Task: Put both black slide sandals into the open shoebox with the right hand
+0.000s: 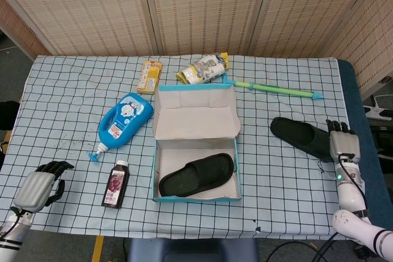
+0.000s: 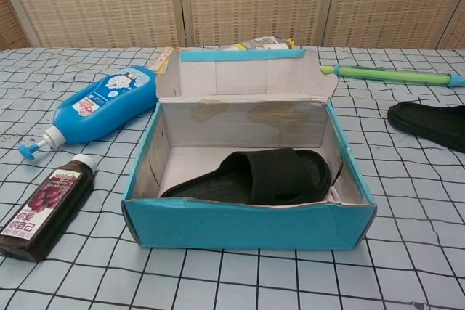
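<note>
Your left hand (image 1: 38,186) rests at the table's (image 1: 61,90) front-left corner, fingers curled around nothing, staying out of the job. Next come the blue lotion bottle (image 1: 124,121) and dark juice bottle (image 1: 115,183), both lying flat beside the open shoebox (image 1: 196,198), mid-table (its lid folded back, so the way in is from above). One black sandal (image 1: 196,174) already lies inside. The second sandal (image 1: 301,137) sits by the right edge, and your right hand (image 1: 342,145) is at its outer end; the fingers are open and have not closed on it.
</note>
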`<act>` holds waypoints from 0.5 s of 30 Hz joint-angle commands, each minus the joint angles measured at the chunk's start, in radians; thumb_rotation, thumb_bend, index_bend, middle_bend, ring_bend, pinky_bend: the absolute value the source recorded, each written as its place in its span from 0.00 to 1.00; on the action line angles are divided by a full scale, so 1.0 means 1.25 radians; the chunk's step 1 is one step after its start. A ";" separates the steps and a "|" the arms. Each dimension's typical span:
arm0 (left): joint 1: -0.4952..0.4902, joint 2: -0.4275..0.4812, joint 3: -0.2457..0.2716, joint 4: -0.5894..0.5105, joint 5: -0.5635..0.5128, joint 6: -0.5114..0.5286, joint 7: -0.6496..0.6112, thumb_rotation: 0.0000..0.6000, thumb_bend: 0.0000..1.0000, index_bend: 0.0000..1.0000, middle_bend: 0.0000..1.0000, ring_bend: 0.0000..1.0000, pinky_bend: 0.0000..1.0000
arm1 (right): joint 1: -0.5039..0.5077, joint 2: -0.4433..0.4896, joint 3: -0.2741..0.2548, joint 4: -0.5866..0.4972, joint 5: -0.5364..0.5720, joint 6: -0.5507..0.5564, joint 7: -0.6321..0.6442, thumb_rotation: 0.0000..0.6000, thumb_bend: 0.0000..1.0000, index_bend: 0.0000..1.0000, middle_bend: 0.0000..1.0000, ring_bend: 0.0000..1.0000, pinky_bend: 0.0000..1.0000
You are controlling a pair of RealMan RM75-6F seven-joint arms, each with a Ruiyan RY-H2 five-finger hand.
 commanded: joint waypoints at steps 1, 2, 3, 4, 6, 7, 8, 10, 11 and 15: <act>-0.003 -0.002 0.000 0.005 -0.002 -0.006 -0.004 1.00 0.66 0.27 0.24 0.19 0.30 | 0.015 -0.049 -0.003 0.087 0.009 -0.047 0.036 1.00 0.00 0.00 0.05 0.00 0.17; -0.004 -0.002 0.000 0.006 -0.002 -0.006 -0.006 1.00 0.66 0.27 0.24 0.19 0.30 | 0.016 -0.059 -0.004 0.104 0.008 -0.052 0.042 1.00 0.00 0.00 0.05 0.00 0.17; -0.004 -0.002 -0.001 0.007 -0.002 -0.006 -0.008 1.00 0.66 0.27 0.24 0.19 0.30 | 0.018 -0.071 -0.005 0.125 0.005 -0.060 0.049 1.00 0.00 0.00 0.05 0.00 0.17; -0.004 -0.002 -0.001 0.008 -0.001 -0.005 -0.010 1.00 0.67 0.27 0.24 0.19 0.30 | 0.020 -0.080 -0.006 0.140 0.002 -0.064 0.053 1.00 0.00 0.00 0.05 0.00 0.17; -0.003 -0.001 0.000 0.008 0.001 -0.002 -0.013 1.00 0.67 0.27 0.24 0.19 0.30 | 0.024 -0.100 -0.010 0.172 -0.005 -0.078 0.061 1.00 0.00 0.00 0.05 0.00 0.17; -0.002 -0.001 0.000 0.007 0.002 0.000 -0.014 1.00 0.67 0.27 0.24 0.19 0.30 | 0.025 -0.108 -0.012 0.185 -0.006 -0.084 0.062 1.00 0.00 0.00 0.05 0.00 0.17; -0.002 -0.001 0.000 0.007 0.003 0.002 -0.014 1.00 0.67 0.27 0.24 0.19 0.30 | 0.027 -0.116 -0.013 0.198 -0.008 -0.090 0.064 1.00 0.00 0.00 0.05 0.00 0.17; -0.002 0.000 0.001 0.008 0.004 0.003 -0.015 1.00 0.67 0.27 0.24 0.19 0.30 | 0.031 -0.134 -0.015 0.227 -0.010 -0.102 0.067 1.00 0.00 0.00 0.05 0.00 0.17; -0.002 0.000 0.000 0.008 0.004 0.003 -0.015 1.00 0.67 0.27 0.24 0.19 0.30 | 0.032 -0.142 -0.015 0.240 -0.013 -0.103 0.070 1.00 0.00 0.02 0.07 0.01 0.17; -0.002 0.001 0.000 0.007 0.002 0.002 -0.014 1.00 0.67 0.27 0.24 0.19 0.30 | 0.030 -0.185 -0.011 0.300 -0.041 -0.080 0.092 1.00 0.00 0.23 0.29 0.21 0.36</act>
